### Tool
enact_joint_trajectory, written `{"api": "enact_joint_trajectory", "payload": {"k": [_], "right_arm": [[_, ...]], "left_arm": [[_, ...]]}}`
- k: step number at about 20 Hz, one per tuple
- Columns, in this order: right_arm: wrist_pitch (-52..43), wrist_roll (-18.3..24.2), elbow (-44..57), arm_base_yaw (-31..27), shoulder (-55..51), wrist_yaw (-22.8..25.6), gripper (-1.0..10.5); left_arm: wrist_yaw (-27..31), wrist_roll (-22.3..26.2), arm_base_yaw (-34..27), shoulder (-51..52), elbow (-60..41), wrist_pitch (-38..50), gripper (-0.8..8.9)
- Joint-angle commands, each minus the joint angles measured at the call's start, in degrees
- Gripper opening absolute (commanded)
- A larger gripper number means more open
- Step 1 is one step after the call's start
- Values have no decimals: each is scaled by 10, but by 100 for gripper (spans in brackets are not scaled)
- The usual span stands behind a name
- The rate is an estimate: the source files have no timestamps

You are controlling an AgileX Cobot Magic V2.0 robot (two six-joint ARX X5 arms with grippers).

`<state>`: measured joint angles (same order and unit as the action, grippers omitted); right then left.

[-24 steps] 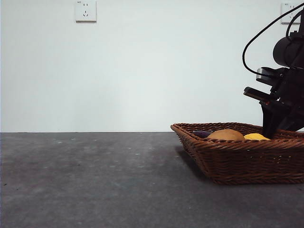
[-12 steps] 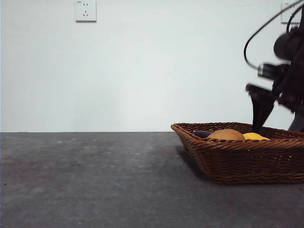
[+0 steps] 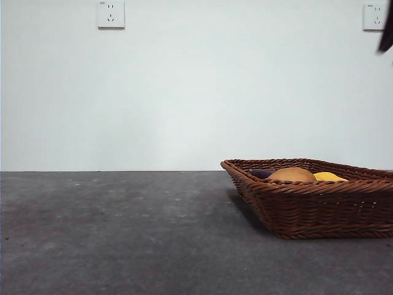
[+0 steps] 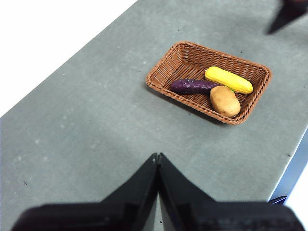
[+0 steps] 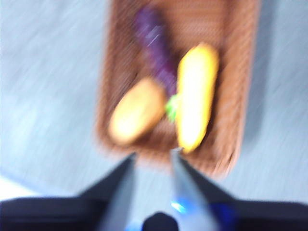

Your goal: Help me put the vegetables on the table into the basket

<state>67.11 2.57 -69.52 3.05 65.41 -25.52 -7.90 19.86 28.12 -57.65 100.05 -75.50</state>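
The wicker basket (image 3: 319, 209) stands on the table (image 3: 123, 233) at the right. Inside it lie all three vegetables: the brown potato (image 3: 293, 174), the yellow oblong vegetable (image 3: 330, 177) and the purple eggplant (image 3: 261, 173). From the left wrist, the basket (image 4: 162, 67) sits far off, holding eggplant (image 4: 192, 86), yellow vegetable (image 4: 228, 80) and potato (image 4: 224, 101). My left gripper (image 4: 157, 157) is shut and empty, high above the table. My right gripper (image 5: 151, 160) hangs open and empty above the basket (image 5: 240, 72); its view is blurred. It shows potato (image 5: 137, 111), yellow vegetable (image 5: 195, 96) and eggplant (image 5: 154, 43).
A black tip of an arm (image 3: 387, 31) shows at the front view's top right corner. Two wall sockets (image 3: 110, 13) sit on the white wall behind. The table's edge (image 4: 288, 159) runs close past the basket.
The right arm has lifted up from the basket and out of the front view, leaving only a black tip at the top right corner. The vegetables and basket have not moved.
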Motion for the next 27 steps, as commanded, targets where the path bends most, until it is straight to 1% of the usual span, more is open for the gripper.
{"api": "enact_joint_trajectory", "payload": {"k": [1,5,10,16,25,26,27], "right_arm": [[29,24,2,4,-65,-1,-12],[60,22,2,4,-154,0,-12],[95,22,2,4,-180,0,1],[93,22,2,4,-148,14,1],[92,22,2,4,-61,80,1],[92,22,2,4,-53,87,1],[92,22,2,3,-44,95,1]], "left_arm": [[0,-4,-2,1,-2,2,-6],[0,-4,-2,-3,-2,2,-5],[1,-3,-2,-14,-2,2,-4],[1,-3,-2,-28,-2,2,-4],[6,-3,-2,-34,-2,2,-4],[17,-3,-2,-34,-2,2,-4],[19,-22,-2,-34,-2,2,-4]]}}
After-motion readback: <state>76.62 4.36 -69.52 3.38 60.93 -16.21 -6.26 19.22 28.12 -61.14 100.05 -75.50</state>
